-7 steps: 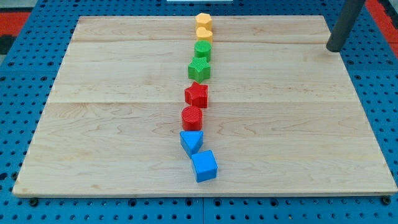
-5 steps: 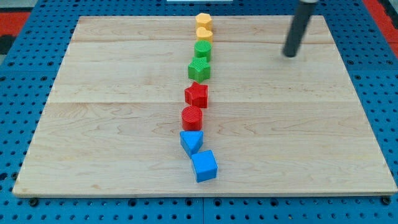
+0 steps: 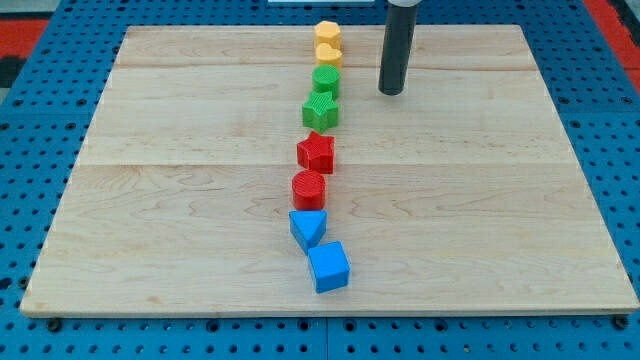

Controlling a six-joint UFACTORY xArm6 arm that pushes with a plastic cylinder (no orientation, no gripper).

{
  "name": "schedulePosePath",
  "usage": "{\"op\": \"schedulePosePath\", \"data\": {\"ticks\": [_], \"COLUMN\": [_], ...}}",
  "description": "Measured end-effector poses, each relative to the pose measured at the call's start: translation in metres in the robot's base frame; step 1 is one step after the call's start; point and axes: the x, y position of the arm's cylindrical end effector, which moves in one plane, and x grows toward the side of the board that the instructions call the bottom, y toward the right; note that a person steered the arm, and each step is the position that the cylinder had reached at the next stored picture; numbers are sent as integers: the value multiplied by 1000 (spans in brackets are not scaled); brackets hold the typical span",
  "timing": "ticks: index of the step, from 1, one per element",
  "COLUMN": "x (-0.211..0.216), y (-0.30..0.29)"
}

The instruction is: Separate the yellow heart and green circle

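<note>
The yellow heart [image 3: 328,54] sits near the view's top in a line of blocks, touching the green circle [image 3: 326,80] just below it. A yellow hexagon [image 3: 327,33] lies right above the heart. My tip [image 3: 390,92] rests on the board to the view's right of the green circle, about a block and a half away, touching no block.
Below the green circle the line runs on down the wooden board [image 3: 180,200]: a green star [image 3: 321,109], a red star [image 3: 316,151], a red circle [image 3: 309,187], a blue triangle [image 3: 308,228] and a blue cube [image 3: 328,266].
My tip has swept from the board's right edge leftward toward the column of blocks. No block has moved.
</note>
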Motion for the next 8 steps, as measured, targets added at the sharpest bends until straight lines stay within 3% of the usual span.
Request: {"op": "schedulePosePath", "data": {"ticks": [5,6,7,8], "x": [-15,-35,-34,14], "y": [-5,-68,-91,-67]}}
